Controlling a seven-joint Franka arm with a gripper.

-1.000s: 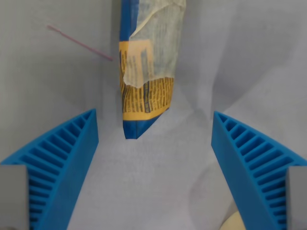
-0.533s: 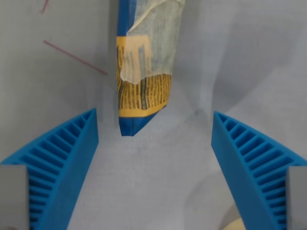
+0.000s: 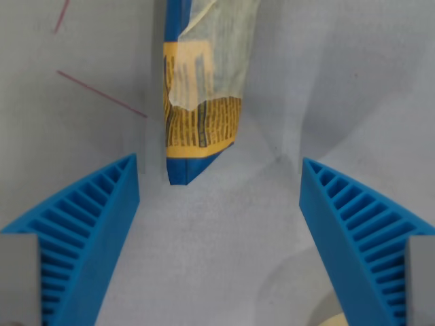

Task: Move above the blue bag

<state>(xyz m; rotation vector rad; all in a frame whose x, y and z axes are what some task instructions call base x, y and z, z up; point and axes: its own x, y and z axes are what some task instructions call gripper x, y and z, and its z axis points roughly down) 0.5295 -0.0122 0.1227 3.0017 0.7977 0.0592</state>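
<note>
While the gripper (image 3: 219, 238) hangs with its ribbed blue fingers (image 3: 95, 238) spread wide and holding nothing, the blue bag (image 3: 202, 95) lies on the grey cloth (image 3: 353, 81) toward twelve o'clock, beyond the fingertips.

Surface (image 3: 217, 231): pale grey-white cloth, slightly creased, fills whole view. Soft folds run diagonally beyond right jaw toward upper right. Thin red line (image 3: 102, 94) crosses cloth beyond left jaw, slanting down toward centre; second short red mark (image 3: 62, 16) near top left edge. Light diffuse; faint grey shadows between jaws and beside right jaw. Pale cream patch (image 3: 333, 319) at bottom edge, just inside right jaw; identity unclear.
</note>
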